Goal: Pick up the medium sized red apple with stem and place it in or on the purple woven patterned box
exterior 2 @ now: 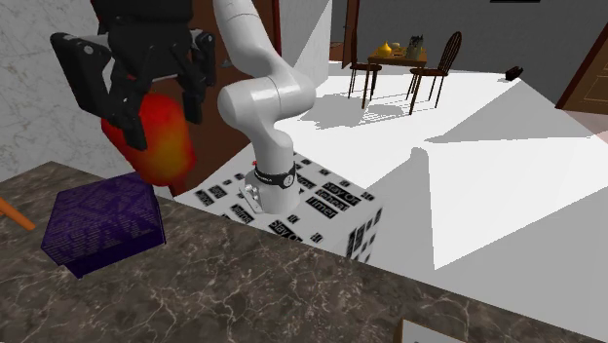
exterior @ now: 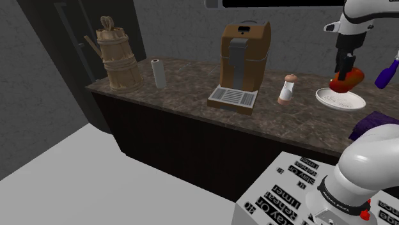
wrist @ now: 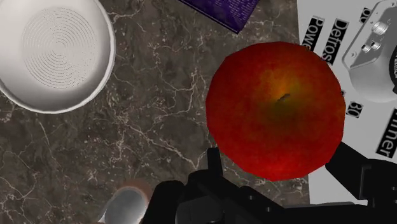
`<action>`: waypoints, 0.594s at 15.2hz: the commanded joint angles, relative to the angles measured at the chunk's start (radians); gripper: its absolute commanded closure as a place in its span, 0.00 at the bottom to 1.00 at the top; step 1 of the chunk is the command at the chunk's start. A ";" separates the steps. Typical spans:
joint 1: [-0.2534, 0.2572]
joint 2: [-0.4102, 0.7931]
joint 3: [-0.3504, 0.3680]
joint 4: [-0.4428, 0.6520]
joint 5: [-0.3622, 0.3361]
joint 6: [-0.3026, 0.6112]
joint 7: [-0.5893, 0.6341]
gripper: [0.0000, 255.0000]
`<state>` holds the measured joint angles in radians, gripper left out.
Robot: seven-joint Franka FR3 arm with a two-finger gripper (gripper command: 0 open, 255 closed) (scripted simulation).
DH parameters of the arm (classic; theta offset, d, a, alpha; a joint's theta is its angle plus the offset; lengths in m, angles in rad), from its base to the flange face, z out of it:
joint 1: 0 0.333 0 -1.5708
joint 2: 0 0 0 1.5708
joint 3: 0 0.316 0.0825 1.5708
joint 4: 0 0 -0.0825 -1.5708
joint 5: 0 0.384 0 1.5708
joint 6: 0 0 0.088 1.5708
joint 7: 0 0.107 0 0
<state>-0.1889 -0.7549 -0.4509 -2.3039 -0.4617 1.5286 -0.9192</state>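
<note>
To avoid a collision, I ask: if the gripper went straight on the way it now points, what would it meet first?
Probably the counter. The gripper, shut on the apple, points down at marble by the stand, not at the bowl or box. Depth is unclear.

Dim shoulder view, sunlit floor (exterior 2: 507,195), hard shadows

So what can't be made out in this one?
Box: shoulder view, partly behind the arm; wrist view, cut off by the edge.
Purple thing, shoulder view's right edge: cut off, unidentifiable.
Orange thing, second exterior view's left edge: cut off.
Shiny round thing, wrist view: partly behind the pincer.
Items on the far table, second exterior view: too small.
</note>
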 commanded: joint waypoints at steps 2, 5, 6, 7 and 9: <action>-0.036 -0.057 -0.037 -0.018 -0.048 -0.018 -0.061 1.00; -0.068 -0.097 -0.081 -0.016 -0.097 -0.036 -0.128 1.00; -0.078 -0.109 -0.096 -0.013 -0.113 -0.041 -0.151 1.00; -0.088 -0.119 -0.112 -0.009 -0.129 -0.046 -0.174 1.00; -0.106 -0.137 -0.144 0.002 -0.161 -0.055 -0.221 1.00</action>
<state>-0.2822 -0.8788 -0.5749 -2.3077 -0.6008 1.4806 -1.1086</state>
